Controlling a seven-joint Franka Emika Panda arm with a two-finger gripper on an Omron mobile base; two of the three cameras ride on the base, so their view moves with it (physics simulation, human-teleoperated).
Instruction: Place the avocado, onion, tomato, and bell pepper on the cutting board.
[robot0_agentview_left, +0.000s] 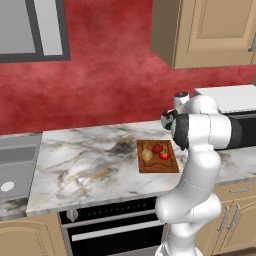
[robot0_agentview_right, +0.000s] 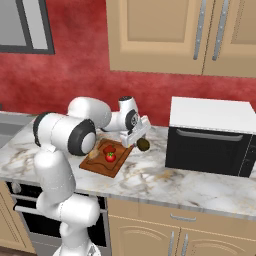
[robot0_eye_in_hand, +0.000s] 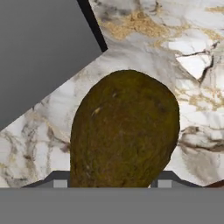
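Note:
The avocado (robot0_eye_in_hand: 124, 131), dark olive green and oval, lies between my gripper's (robot0_eye_in_hand: 111, 183) two fingertips, which press against its sides. In the right base view the gripper (robot0_agentview_right: 139, 139) is shut on the avocado (robot0_agentview_right: 144, 145), low over the marble counter just right of the cutting board (robot0_agentview_right: 98, 166). On that reddish-brown board (robot0_agentview_left: 159, 167) lie the tan onion (robot0_agentview_left: 146, 156), the dark red bell pepper (robot0_agentview_left: 157, 148) and the bright red tomato (robot0_agentview_left: 164, 155) with its green cap. From the right, the tomato (robot0_agentview_right: 110, 157) and bell pepper (robot0_agentview_right: 109, 149) show beside my arm.
A black and white microwave (robot0_agentview_right: 210, 135) stands on the counter close to the right of the avocado. Wall cabinets (robot0_agentview_right: 175, 35) hang above. A sink (robot0_agentview_left: 15, 167) lies at the counter's far left, and an oven (robot0_agentview_left: 115, 227) sits under the counter edge.

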